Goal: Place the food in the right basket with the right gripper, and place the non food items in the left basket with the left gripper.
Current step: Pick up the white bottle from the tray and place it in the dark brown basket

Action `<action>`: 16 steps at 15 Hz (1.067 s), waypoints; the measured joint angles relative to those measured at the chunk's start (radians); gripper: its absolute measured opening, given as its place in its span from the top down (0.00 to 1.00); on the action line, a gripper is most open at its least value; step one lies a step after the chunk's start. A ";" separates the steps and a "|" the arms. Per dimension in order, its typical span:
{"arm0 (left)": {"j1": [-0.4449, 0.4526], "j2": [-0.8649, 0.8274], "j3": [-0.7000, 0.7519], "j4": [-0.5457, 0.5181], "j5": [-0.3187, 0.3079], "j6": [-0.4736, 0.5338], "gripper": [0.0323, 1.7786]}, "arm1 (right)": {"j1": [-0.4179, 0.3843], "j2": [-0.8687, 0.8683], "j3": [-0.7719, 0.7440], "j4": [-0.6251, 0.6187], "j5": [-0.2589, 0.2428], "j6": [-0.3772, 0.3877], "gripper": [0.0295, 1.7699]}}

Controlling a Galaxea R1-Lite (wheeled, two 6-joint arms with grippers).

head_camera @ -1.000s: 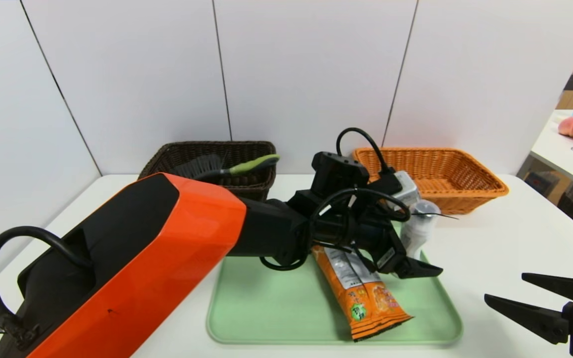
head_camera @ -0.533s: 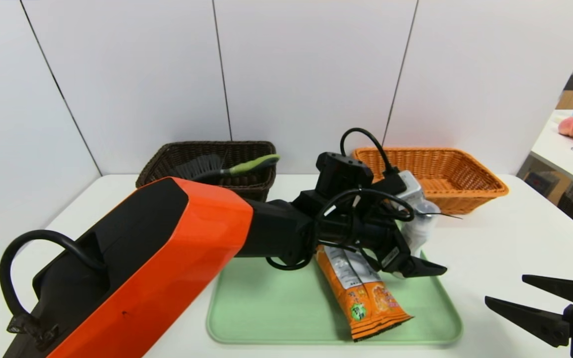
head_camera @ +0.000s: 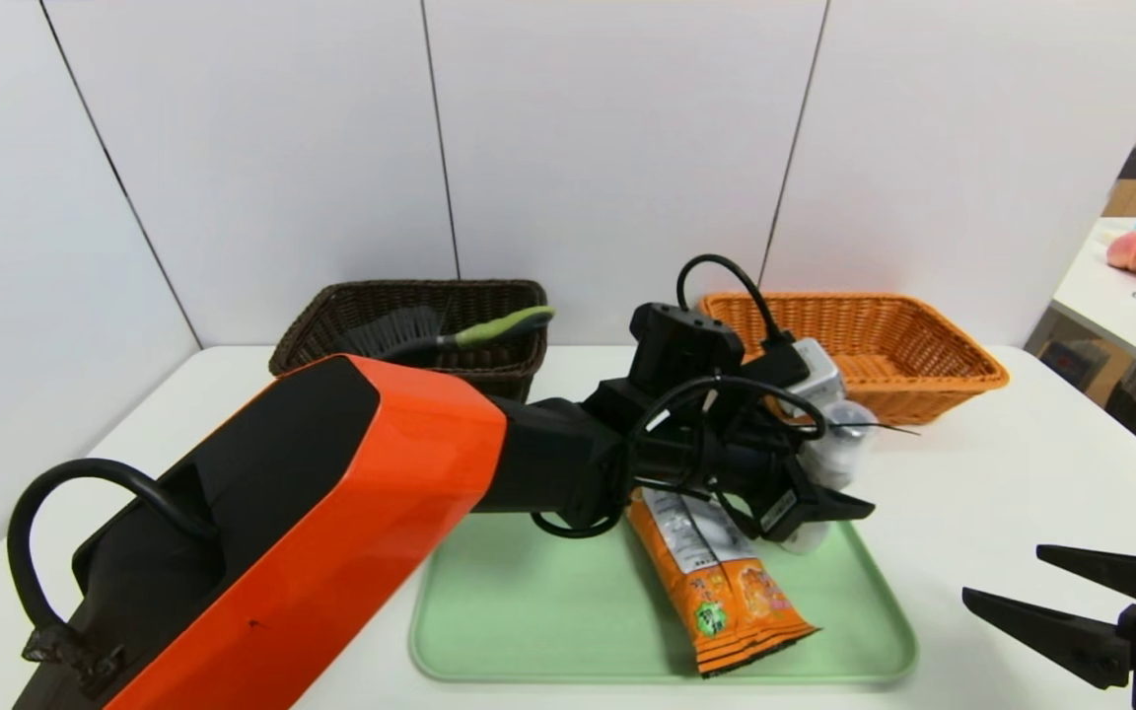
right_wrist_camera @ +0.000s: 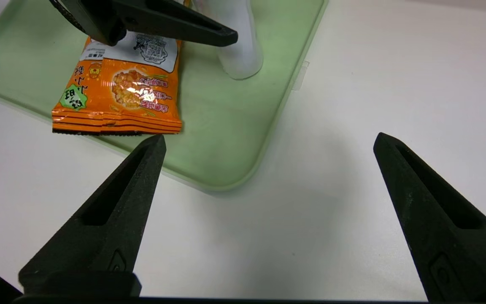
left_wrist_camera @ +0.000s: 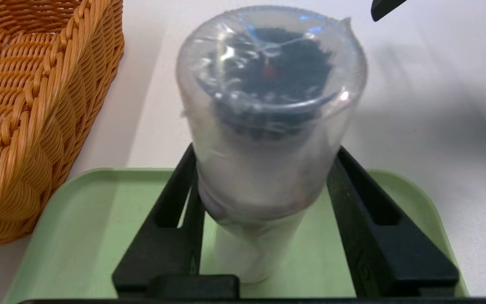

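Observation:
The small white bottle (head_camera: 839, 449) with its clear cap (left_wrist_camera: 268, 84) stands on the far right part of the green tray (head_camera: 529, 611). My left gripper (head_camera: 829, 503) is closing on it, a finger (left_wrist_camera: 175, 219) on each side just under the cap. The orange snack packet (head_camera: 721, 577) lies on the tray beside the bottle, under my left wrist. The scrub brush (head_camera: 450, 330) rests in the dark brown basket (head_camera: 331, 306) at the back left. The orange basket (head_camera: 923, 335) stands at the back right. My right gripper (head_camera: 1000, 570) hovers open over bare table, right of the tray.
A white wall runs close behind both baskets. At the far right a separate table (head_camera: 1120, 316) carries peach toys and a drinks bottle. The orange basket's wall (left_wrist_camera: 23, 105) is close beside the tray corner (left_wrist_camera: 78, 219).
My left gripper's fingers have closed in from wide open toward the bottle. The left arm has crept slightly to the right. The right arm has not moved.

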 joint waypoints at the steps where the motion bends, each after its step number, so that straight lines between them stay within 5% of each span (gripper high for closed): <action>1: -0.001 0.002 0.000 -0.011 0.000 -0.001 0.57 | 0.000 0.000 0.000 0.000 0.000 0.000 0.04; 16: 0.012 -0.093 0.015 -0.013 0.005 -0.025 0.61 | 0.000 0.001 -0.005 -0.005 0.004 0.000 0.04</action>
